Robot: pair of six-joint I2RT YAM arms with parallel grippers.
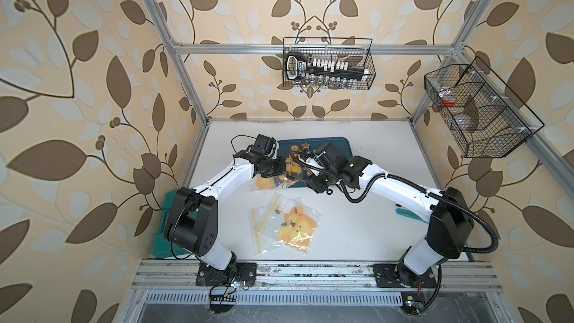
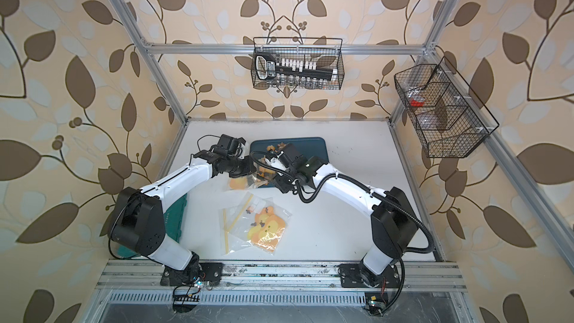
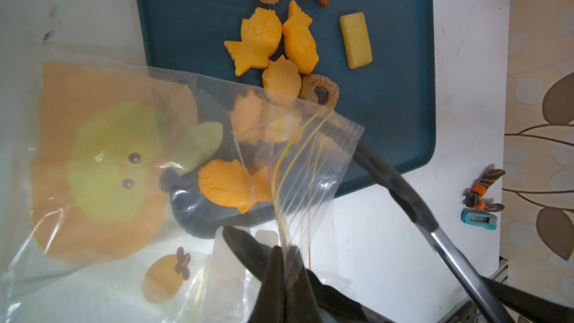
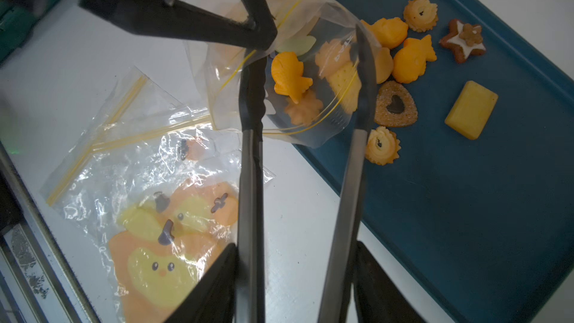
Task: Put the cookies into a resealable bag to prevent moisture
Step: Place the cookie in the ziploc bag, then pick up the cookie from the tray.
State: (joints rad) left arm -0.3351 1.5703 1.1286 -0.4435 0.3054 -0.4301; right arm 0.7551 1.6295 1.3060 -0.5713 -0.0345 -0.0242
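- Fingers of the left gripper point(image 3: 284, 259) are clenched on the zip edge of a clear bag point(image 3: 310, 163), lifting its mouth over the near edge of a blue tray point(image 4: 466, 212).
- The right gripper point(image 4: 295, 248) grasps a pair of tongs point(image 4: 248, 181). Their arms are spread, with the tips at the bag's mouth.
- Some cookies point(image 4: 290, 77) lie inside the bag, and the others sit on the tray just beside the mouth.
- Spare printed bags point(image 4: 149, 212) lie flat on the white table point(image 4: 304, 212) nearby.
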